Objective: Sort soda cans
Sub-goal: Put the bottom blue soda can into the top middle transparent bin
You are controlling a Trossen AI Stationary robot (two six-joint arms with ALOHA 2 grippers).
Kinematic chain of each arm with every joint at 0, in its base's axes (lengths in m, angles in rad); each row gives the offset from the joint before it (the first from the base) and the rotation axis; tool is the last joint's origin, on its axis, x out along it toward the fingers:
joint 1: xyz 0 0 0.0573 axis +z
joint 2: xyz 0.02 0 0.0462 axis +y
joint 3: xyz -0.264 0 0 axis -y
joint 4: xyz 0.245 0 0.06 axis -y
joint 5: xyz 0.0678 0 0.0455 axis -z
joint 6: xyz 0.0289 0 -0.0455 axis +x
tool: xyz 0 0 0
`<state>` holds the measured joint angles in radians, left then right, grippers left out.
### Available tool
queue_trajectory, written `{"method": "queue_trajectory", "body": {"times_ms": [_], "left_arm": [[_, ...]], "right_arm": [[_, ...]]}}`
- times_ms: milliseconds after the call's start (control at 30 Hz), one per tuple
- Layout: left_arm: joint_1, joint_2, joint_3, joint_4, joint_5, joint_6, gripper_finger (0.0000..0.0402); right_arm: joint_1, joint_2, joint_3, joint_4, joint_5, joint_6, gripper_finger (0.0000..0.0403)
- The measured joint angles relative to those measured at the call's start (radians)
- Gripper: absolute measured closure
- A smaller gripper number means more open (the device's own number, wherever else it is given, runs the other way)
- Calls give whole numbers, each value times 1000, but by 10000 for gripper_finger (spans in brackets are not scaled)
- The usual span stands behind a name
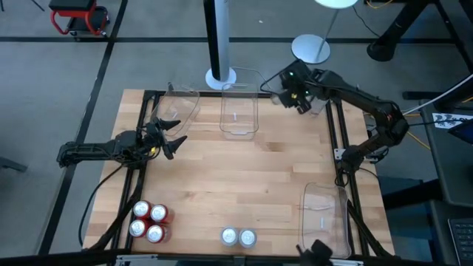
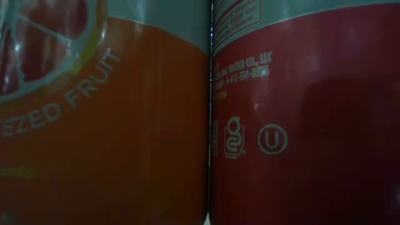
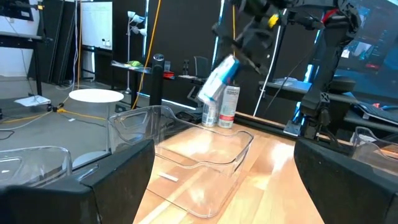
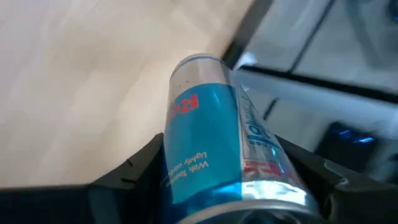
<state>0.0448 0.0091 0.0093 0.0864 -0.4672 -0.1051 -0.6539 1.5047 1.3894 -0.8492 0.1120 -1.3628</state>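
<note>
The right gripper (image 1: 295, 92) hangs above the tabletop's (image 1: 244, 170) far right corner, its fingers clamped on a tilted blue-and-silver can (image 4: 214, 149), with two more slim cans (image 3: 222, 107) standing below it beside the middle clear bin (image 1: 239, 111). The left gripper (image 1: 168, 137) waits near the far left bin (image 1: 181, 103), fingers spread wide with nothing between them. Four red cans (image 1: 148, 221) cluster at the near left edge, and two silver-topped cans (image 1: 238, 237) stand side by side at the near middle.

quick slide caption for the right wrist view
Right pincer shut on a tilted blue-and-silver can above the wooden table.
</note>
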Motion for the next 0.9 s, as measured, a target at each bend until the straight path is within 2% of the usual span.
{"method": "queue_trajectory", "body": {"times_ms": [233,467,733,900], "left_arm": [[0,0,0,8,0,0,27],[0,0,0,8,0,2,27],[0,0,0,-2,0,-4,27],[0,0,0,-2,0,-5,27]], "right_arm": [[99,31,102,69,3,4,168],[153,180,265,68,21,5,168],[136,394,462,-42,50,-3,168],[113,493,524,-61,59,-3,168]]}}
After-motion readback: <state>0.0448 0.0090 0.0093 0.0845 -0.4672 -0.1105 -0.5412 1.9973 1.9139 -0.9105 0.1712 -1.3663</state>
